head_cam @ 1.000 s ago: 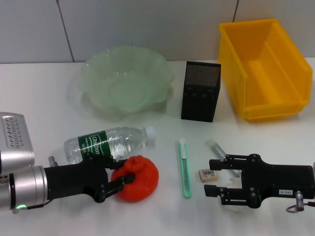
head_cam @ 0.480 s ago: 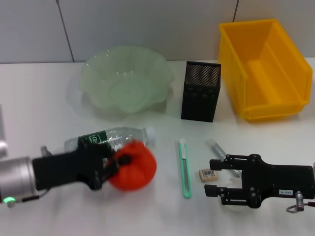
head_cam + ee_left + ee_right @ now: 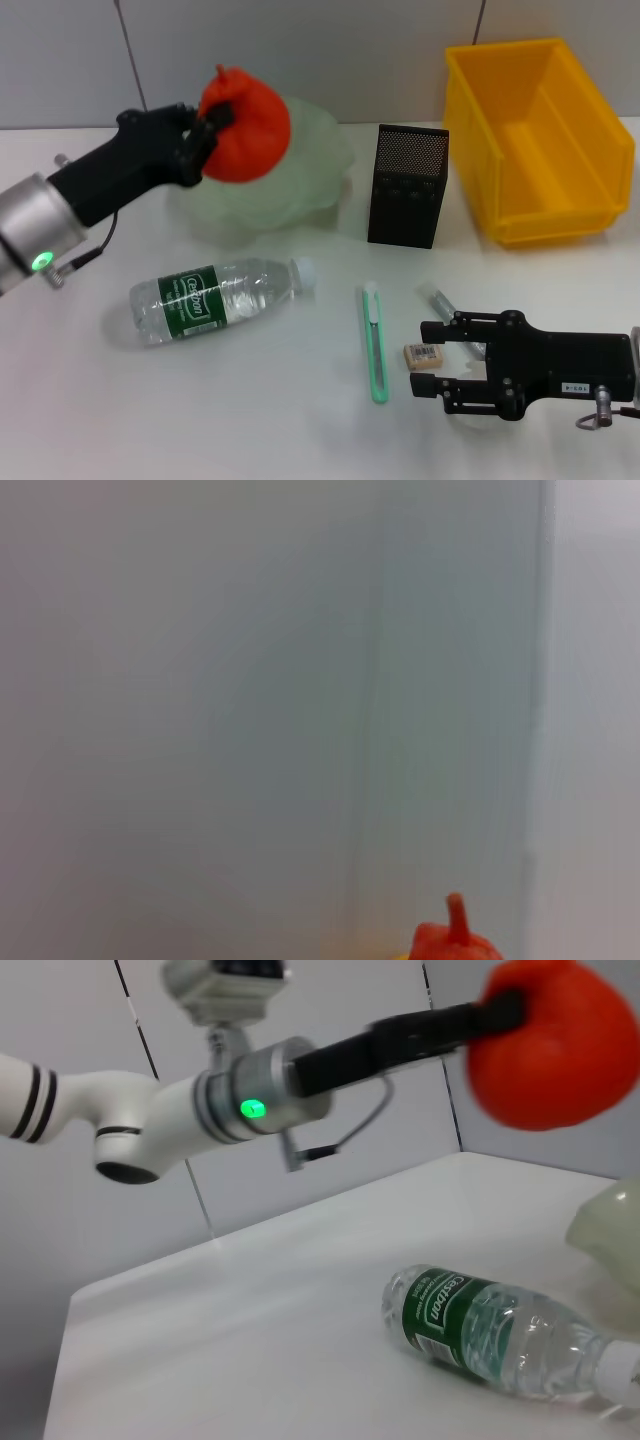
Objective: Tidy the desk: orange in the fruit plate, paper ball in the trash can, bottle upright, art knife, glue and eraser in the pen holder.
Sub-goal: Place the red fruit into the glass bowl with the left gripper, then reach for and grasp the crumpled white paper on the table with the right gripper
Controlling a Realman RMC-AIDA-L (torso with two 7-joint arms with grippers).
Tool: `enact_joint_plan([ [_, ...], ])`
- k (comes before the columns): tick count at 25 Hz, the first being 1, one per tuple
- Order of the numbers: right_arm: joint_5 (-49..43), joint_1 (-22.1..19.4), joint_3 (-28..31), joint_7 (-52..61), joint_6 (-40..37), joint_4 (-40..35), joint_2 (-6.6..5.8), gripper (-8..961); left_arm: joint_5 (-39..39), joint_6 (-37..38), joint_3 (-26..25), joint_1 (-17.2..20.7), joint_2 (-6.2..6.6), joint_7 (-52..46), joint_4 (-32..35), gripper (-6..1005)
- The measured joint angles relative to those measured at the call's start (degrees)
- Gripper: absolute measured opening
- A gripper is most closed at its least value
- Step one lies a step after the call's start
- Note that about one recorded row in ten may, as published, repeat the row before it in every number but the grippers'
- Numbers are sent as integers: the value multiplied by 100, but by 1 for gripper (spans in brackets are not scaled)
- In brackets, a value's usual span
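Note:
My left gripper (image 3: 222,128) is shut on the orange (image 3: 248,122), holding it in the air over the back left rim of the pale green fruit plate (image 3: 300,185). The orange's stem end (image 3: 452,942) also shows in the left wrist view, and the orange (image 3: 550,1045) appears in the right wrist view. The bottle (image 3: 215,295) lies on its side on the table. My right gripper (image 3: 422,360) rests low at the front right, open, with the eraser (image 3: 428,352) between its fingertips. The green art knife (image 3: 375,340) and the glue (image 3: 437,297) lie beside it. The paper ball is partly hidden under my right gripper.
The black mesh pen holder (image 3: 408,185) stands right of the plate. The yellow trash can (image 3: 540,140) is at the back right. The right wrist view shows the lying bottle (image 3: 490,1325) and my left arm (image 3: 270,1080) above it.
My left gripper lifted the orange from the table beside the bottle, up and back to above the fruit plate. The right gripper shifted only slightly.

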Motion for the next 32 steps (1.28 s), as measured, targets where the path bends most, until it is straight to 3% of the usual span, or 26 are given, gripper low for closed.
enact_joint_plan([
  [1,0,1,1,0,0,-2,4,689,-129,-402,0,-217,0,81,-166,78],
  [3,0,4,0,-1,0,-9,16,689,-129,-402,0,-217,0,81,-166,64],
  [4,0,4,0,-1,0,-15,21,689,-224,-880,2,-421,-1,126,-297,57],
  [5,0,4,0,-2,0,-23,24,689,-249,-1971,31,-814,-15,295,-441,50],
  [13,0,3,0,-4,0,-30,33,690,-250,-3488,24,-1231,-22,369,-706,134],
  [20,0,20,0,-4,0,-52,34,690,-255,-3681,11,-1287,-25,381,-757,208],
  [28,0,30,0,-4,2,-57,42,689,-258,-3671,19,-1312,-34,394,-787,381],
  [32,0,36,6,-3,4,-58,43,689,-290,-3073,-12,-1246,-16,209,-816,499],
])
